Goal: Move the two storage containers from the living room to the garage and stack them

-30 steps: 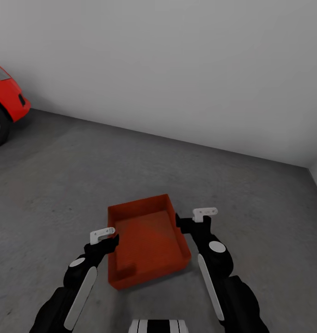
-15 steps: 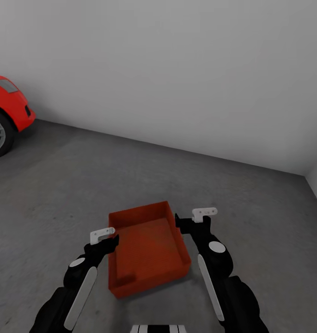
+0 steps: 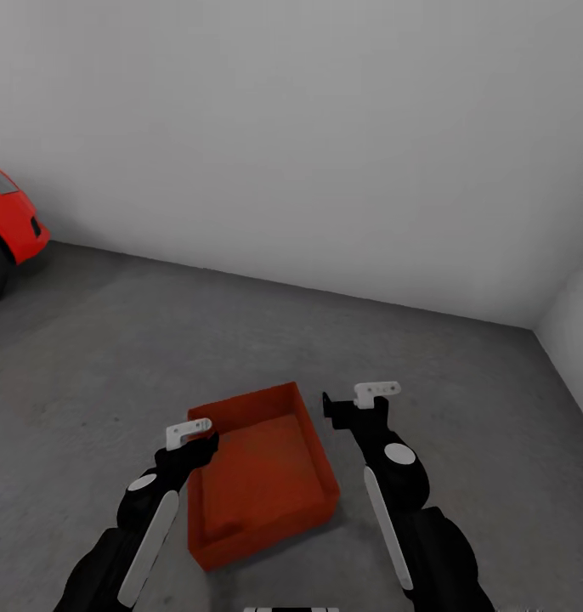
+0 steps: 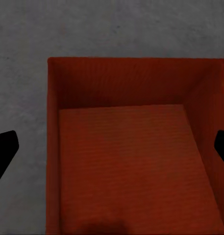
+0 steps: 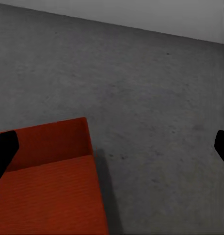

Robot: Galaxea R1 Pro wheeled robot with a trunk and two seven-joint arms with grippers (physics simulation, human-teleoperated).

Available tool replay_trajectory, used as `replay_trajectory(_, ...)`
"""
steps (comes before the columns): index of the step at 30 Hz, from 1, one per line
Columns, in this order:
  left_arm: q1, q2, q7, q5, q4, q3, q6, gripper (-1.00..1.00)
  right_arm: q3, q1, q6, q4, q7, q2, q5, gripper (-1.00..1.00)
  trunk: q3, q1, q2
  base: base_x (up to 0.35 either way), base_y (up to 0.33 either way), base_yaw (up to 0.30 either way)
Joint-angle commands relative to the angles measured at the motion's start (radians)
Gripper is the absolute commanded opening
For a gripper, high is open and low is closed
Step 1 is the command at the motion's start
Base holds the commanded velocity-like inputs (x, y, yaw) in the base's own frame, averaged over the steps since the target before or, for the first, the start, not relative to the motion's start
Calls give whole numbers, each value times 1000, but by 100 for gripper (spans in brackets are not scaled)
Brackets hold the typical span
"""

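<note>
container [image 3: 262, 476] on floor [image 3: 113, 357], hands [image 3: 194, 442] apart

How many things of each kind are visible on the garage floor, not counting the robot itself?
Orange-red storage container: 1
Red car, partly in view at the edge: 1
Total: 2

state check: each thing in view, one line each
container: on the garage floor, upright, empty, not gripped
left gripper: open, at the container's left wall, holding nothing
right gripper: open, clear of the container's right wall, holding nothing
car: parked by the far wall, partly out of frame
</note>
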Motion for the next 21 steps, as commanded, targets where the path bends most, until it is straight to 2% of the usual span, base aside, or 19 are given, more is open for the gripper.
replay_trajectory(1, 0, 0, 0, 0, 1, 0, 0, 100, 0, 0, 0, 0, 0, 0, 0, 100, 4, 0, 0, 0, 0, -287)
replay_trajectory(21, 0, -3, 2, 1, 10, 0, 0, 100, 0, 0, 2, 0, -2, 0, 0, 100, 86, -9, 5, 0, 0, -297)
